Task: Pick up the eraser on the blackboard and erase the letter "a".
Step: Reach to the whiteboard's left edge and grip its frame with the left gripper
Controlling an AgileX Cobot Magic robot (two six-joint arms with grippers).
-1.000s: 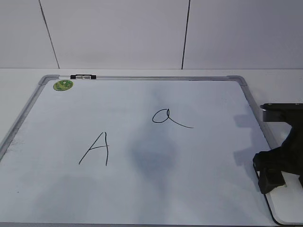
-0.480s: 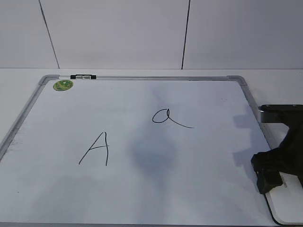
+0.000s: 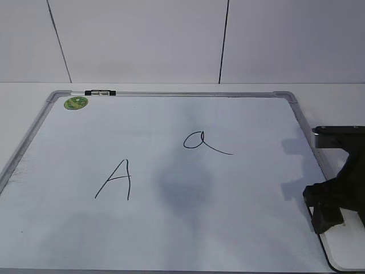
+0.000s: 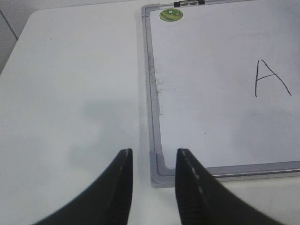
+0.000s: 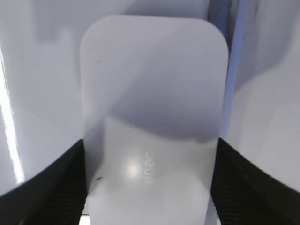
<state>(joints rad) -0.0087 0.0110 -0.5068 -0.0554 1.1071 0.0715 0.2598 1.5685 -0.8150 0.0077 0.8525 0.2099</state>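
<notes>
While idle off the left side, left gripper (image 4: pixel 152 161) parked over the bare table beside the grey-framed white dry-erase blackboard (image 3: pixel 34 134), jaws apart, holding nothing, likely to keep clear. Further right, thin black cursive letter "a" (image 3: pixel 201 142) intact mid-board, beyond the larger capital "A" (image 3: pixel 116 180). At the right edge, right gripper (image 5: pixel 150 183) straddling the flat white rounded plastic eraser (image 5: pixel 152 93), fingers against its long sides; firmly clamped or not, cannot tell.

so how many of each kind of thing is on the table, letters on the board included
board: 1
eraser: 1
green sticker: 1
drawn letters: 2, capital A and small a
grippers: 2, left, right
total: 7
</notes>
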